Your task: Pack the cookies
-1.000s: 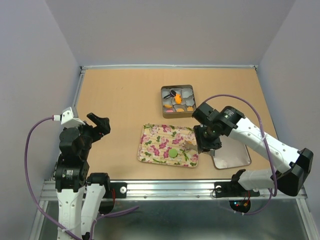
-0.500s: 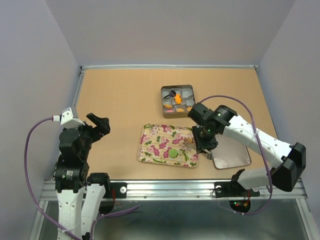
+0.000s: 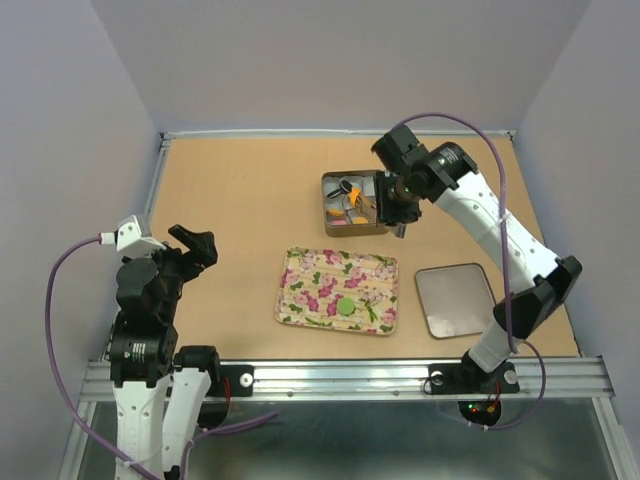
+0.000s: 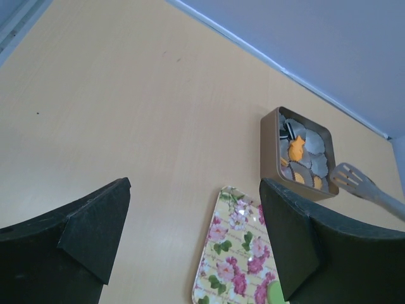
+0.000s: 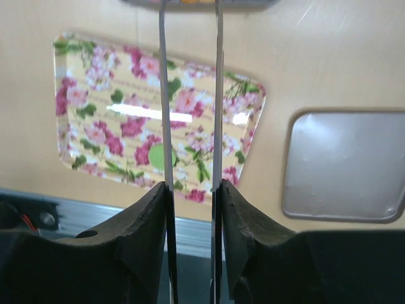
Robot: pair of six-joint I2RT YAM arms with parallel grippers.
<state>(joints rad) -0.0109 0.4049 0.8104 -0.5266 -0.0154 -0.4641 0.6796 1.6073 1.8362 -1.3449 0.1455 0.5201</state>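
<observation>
One green cookie (image 3: 346, 306) lies on the floral tray (image 3: 310, 290); it also shows in the right wrist view (image 5: 159, 156). The brown tin (image 3: 330, 222) holds paper cups with an orange cookie (image 3: 355, 198), a black cookie (image 3: 347, 186) and others. My right gripper (image 3: 395, 200) is shut on metal tongs (image 4: 354, 180), held over the tin's right edge. In the right wrist view the tong arms (image 5: 162, 95) run up between my fingers (image 5: 142, 221), and their tips are cut off. I see no cookie in the tongs. My left gripper (image 3: 192, 248) is open and empty at the left.
The tin's grey lid (image 3: 457, 300) lies flat on the table right of the floral tray. The table's metal front rail (image 3: 330, 375) runs below the tray. The purple walls close the table in on the left, back and right.
My right arm has lifted the tongs from the floral tray's right end and swung them back to the tin. The left arm has not moved.
</observation>
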